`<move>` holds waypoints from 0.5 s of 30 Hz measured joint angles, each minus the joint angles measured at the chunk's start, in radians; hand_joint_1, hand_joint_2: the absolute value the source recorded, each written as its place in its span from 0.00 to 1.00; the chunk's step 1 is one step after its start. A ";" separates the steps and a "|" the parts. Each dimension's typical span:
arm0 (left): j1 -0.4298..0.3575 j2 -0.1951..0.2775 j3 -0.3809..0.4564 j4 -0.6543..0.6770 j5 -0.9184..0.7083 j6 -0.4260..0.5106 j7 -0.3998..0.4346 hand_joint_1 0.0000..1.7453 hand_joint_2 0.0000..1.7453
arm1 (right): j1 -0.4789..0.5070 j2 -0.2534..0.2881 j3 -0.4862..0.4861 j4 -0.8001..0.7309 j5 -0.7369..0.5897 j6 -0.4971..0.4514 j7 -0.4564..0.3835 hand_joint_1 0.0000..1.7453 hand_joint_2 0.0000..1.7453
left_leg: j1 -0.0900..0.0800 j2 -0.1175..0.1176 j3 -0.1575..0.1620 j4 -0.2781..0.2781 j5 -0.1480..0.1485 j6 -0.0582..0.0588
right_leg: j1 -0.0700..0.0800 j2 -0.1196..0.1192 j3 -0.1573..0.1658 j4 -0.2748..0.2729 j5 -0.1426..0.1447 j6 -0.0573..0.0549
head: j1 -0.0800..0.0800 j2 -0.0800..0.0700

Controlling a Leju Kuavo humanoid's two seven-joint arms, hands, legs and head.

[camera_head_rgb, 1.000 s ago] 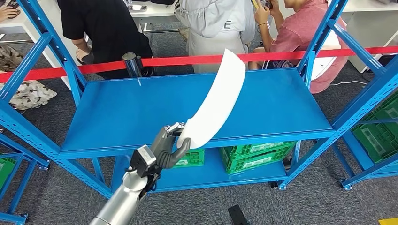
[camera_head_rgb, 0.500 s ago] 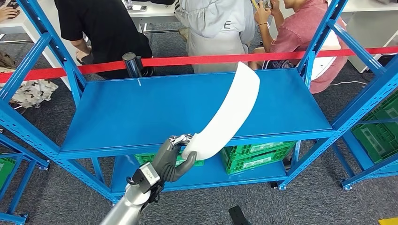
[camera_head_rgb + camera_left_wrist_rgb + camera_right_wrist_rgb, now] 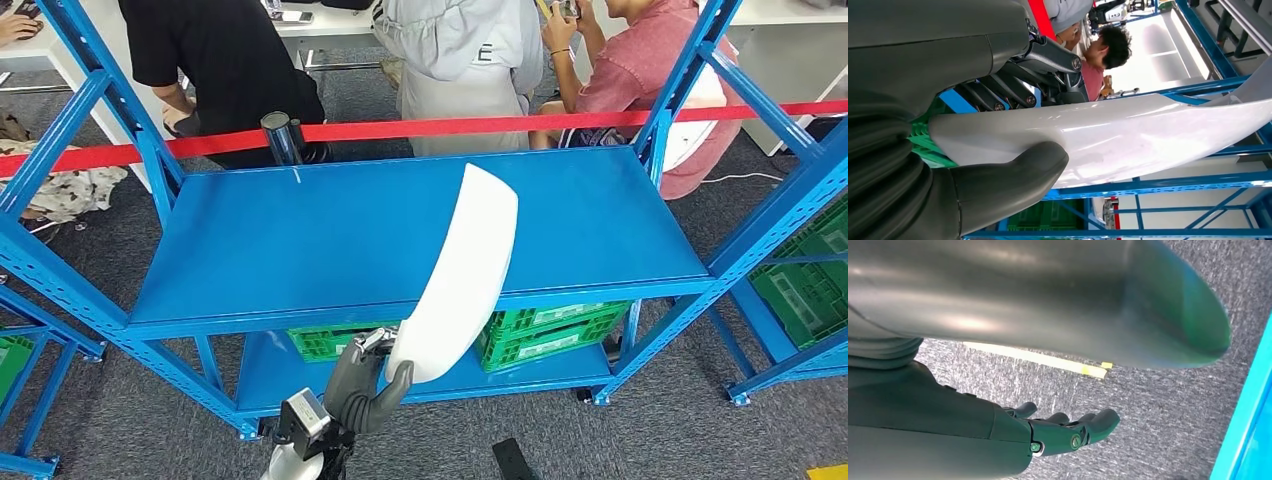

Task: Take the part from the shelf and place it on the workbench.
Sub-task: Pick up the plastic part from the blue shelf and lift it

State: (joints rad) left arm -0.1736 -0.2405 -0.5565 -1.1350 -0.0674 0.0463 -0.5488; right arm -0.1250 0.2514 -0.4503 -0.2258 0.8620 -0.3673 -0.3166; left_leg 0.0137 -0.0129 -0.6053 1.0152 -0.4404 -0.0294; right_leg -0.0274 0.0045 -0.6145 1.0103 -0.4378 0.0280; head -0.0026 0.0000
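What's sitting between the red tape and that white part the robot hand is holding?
In the head view, just the bare blue shelf top lies between the red tape and the white part, which the left robot hand grips at its lower end.

Left arm and hand, right hand. The silver left arm [image 3: 285,462] is seen rising from below, in front of the shelf [image 3: 300,240], with the wrist bent upward. The left hand [image 3: 362,390] is closed around the lower end of the white part [image 3: 455,280]: the thick grey thumb [image 3: 1013,175] is pressed against one face, and the darker fingers [image 3: 1013,90] are wrapped over the opposite face. The part is held tilted, its free end raised above the shelf's top board. The right hand [image 3: 1068,432] is hung over the grey carpet [image 3: 1158,405], its fingers spread slightly and lightly curved, with nothing held.
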 joint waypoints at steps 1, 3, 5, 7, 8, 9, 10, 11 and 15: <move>0.004 0.000 0.000 -0.006 -0.001 0.001 0.000 1.00 1.00 | 0.000 0.000 0.000 0.000 0.001 -0.002 -0.004 0.00 0.00 | 0.000 0.000 0.000 0.000 0.000 0.000 | 0.000 0.000 0.000 0.000 0.000 0.000 | 0.000 0.000; 0.011 0.000 0.000 -0.014 -0.003 0.002 0.000 1.00 1.00 | 0.000 0.000 0.000 0.000 0.004 -0.004 -0.011 0.00 0.00 | 0.000 0.000 0.000 0.000 0.000 0.000 | 0.000 0.000 0.000 0.000 0.000 0.000 | 0.000 0.000; 0.017 0.000 0.000 -0.021 -0.005 0.002 0.001 1.00 1.00 | -0.001 0.000 0.000 0.000 0.008 -0.005 -0.013 0.00 0.00 | 0.000 0.000 0.000 0.000 0.000 0.000 | 0.000 0.000 0.000 0.000 0.000 0.000 | 0.000 0.000; 0.020 0.000 0.000 -0.024 -0.006 0.002 0.001 1.00 1.00 | -0.001 0.000 0.000 0.000 0.009 -0.005 -0.013 0.00 0.00 | 0.000 0.000 0.000 0.000 0.000 0.000 | 0.000 0.000 0.000 0.000 0.000 0.000 | 0.000 0.000; 0.020 0.000 0.000 -0.026 -0.006 0.002 0.001 1.00 1.00 | -0.001 0.000 0.000 0.000 0.009 -0.006 -0.014 0.00 0.00 | 0.000 0.000 0.000 0.000 0.000 0.000 | 0.000 0.000 0.000 0.000 0.000 0.000 | 0.000 0.000; 0.021 0.000 0.000 -0.027 -0.006 0.002 0.001 1.00 1.00 | -0.001 0.000 0.000 0.000 0.009 -0.006 -0.014 0.00 0.00 | 0.000 0.000 0.000 0.000 0.000 0.000 | 0.000 0.000 0.000 0.000 0.000 0.000 | 0.000 0.000; 0.022 0.000 0.000 -0.028 -0.006 0.002 0.001 1.00 1.00 | -0.001 0.000 0.000 0.000 0.009 -0.007 -0.015 0.00 0.00 | 0.000 0.000 0.000 0.000 0.000 0.000 | 0.000 0.000 0.000 0.000 0.000 0.000 | 0.000 0.000; 0.023 0.000 0.000 -0.029 -0.006 0.002 0.001 1.00 1.00 | -0.001 0.000 0.000 0.000 0.009 -0.007 -0.017 0.00 0.00 | 0.000 0.000 0.000 0.000 0.000 0.000 | 0.000 0.000 0.000 0.000 0.000 0.000 | 0.000 0.000; 0.025 0.000 0.000 -0.032 -0.015 0.003 0.001 1.00 1.00 | -0.002 0.001 0.000 0.000 0.013 -0.011 -0.025 0.00 0.00 | -0.002 0.000 -0.003 0.003 -0.003 0.005 | -0.003 -0.001 0.002 -0.003 0.001 0.004 | 0.000 0.000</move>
State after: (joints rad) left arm -0.1487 -0.2400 -0.5562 -1.1672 -0.0825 0.0490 -0.5478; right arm -0.1267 0.2522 -0.4505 -0.2258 0.8754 -0.3782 -0.3420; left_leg 0.0117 -0.0130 -0.6082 1.0178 -0.4439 -0.0245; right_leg -0.0307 0.0037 -0.6126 1.0071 -0.4367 0.0319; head -0.0030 0.0000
